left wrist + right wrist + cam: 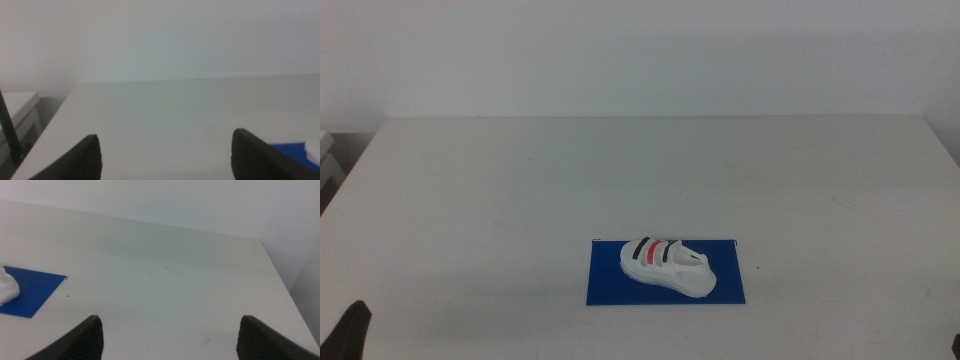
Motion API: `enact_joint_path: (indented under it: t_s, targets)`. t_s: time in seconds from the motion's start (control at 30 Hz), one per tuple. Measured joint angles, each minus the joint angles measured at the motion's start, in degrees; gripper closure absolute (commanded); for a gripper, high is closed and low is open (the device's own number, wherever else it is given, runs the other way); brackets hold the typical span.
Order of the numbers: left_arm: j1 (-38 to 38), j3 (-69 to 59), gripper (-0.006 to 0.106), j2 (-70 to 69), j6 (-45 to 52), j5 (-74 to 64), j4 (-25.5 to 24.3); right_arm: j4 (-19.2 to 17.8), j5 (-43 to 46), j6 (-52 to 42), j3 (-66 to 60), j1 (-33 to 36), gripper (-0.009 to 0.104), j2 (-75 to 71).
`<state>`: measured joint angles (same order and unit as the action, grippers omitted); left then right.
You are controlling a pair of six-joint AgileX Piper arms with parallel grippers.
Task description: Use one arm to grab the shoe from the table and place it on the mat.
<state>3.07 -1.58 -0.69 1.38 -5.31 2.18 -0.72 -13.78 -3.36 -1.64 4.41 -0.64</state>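
The white shoe [667, 266] with dark and red stripes lies on its sole on the dark blue mat [610, 285], toe toward the left back. No gripper touches it. The left gripper [165, 145] waits open near the table's front left corner, a dark tip of it [355, 332] showing in the middle view. Its wrist view catches a corner of the mat [292, 150] and a sliver of the shoe [314, 149]. The right gripper [170, 325] is open at the front right, with the mat [32, 290] and the shoe's edge [7, 289] off to its side.
The white table [640, 170] stretches wide behind and beside the mat, up to a pale wall. A light-coloured cabinet [20, 107] stands off the table's left edge.
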Motion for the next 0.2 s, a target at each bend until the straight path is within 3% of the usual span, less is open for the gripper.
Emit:
enact_joint_path:
  t_s: [0.2]
  targets:
    - [0.0,0.0,0.013,0.0,0.0,-3.09,0.0,0.0,0.0,0.0,0.0,0.0,0.017,0.0]
